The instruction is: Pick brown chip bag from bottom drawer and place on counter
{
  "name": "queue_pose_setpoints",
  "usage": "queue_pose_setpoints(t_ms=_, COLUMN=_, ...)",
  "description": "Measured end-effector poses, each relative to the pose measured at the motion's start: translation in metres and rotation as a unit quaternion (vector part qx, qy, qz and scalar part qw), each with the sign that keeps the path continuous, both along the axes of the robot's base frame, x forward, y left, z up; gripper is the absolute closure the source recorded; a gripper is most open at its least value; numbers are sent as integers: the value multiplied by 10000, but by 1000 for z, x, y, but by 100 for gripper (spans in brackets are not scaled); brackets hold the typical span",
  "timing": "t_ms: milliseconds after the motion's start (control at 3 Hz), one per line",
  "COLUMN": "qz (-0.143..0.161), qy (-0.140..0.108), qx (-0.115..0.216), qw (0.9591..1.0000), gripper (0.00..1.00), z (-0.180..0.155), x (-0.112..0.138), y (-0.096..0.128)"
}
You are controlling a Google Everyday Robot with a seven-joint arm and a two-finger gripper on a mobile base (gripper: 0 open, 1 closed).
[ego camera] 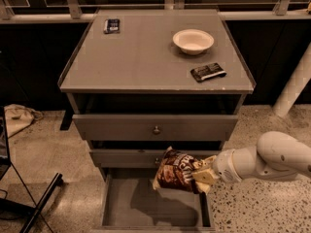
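gripper [203,174] low, under the counter's [141,57] front-right corner, apparently pinching the brown chip bag [176,171] by its right end | bag hangs over the open bottom drawer [146,208] | risk: end-grip slips; bag snags upper drawers [121,126] or the front edge; black packet [208,72] crowds the right edge

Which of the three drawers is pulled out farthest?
The bottom drawer, the knobless one, open far enough to show its floor; the two knobbed drawers above barely protrude. The tool, shut on the brown chip bag, hangs over it.
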State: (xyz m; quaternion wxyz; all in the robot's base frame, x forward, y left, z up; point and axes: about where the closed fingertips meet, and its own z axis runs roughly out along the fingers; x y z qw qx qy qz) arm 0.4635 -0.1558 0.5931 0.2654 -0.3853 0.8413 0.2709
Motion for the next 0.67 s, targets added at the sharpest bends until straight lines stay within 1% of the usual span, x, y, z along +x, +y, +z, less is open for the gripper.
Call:
queue_pose_setpoints(t_ms=333, qz=313, qy=-42, qx=-46, qw=9995, gripper=100, z=39, x=-23, y=13)
queue_pose_setpoints(t_ms=667, qz=594, qy=-286, qx=-27, qw=9978, gripper=100, z=96, x=-26, y=25)
